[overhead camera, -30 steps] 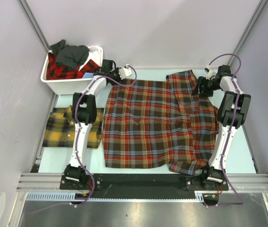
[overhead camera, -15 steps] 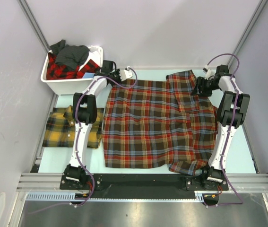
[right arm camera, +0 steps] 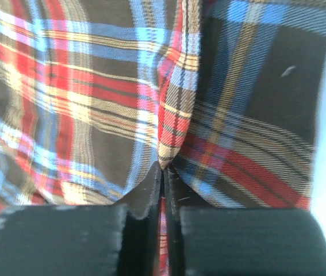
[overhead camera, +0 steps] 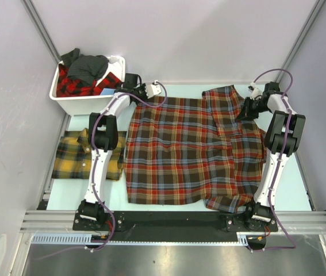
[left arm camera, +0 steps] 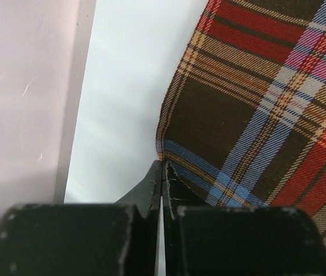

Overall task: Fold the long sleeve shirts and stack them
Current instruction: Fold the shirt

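Observation:
A red-brown plaid long sleeve shirt (overhead camera: pixel 180 149) with blue lines lies spread flat on the table, its right sleeve folded inward. My left gripper (overhead camera: pixel 144 96) is at its far left corner. In the left wrist view that gripper (left arm camera: pixel 163 163) is shut, with the shirt's (left arm camera: pixel 254 103) corner pinched at the tips. My right gripper (overhead camera: pixel 243 112) is at the far right, by the folded sleeve. In the right wrist view it (right arm camera: pixel 165 168) is shut on a raised fold of the shirt (right arm camera: pixel 82 103), and red cloth shows between the fingers. A folded yellow-and-dark-green shirt (overhead camera: pixel 88 155) lies at the left.
A white bin (overhead camera: pixel 65 98) at the far left corner holds red-black plaid and dark grey shirts (overhead camera: pixel 85 72). Grey walls close in the table on three sides. Bare pale table (overhead camera: pixel 300 184) shows right of the shirt and along the far edge.
The left jaws have closed on the shirt's far left corner. The right jaws have closed on a fold near the sleeve, and the right wrist has shifted slightly right.

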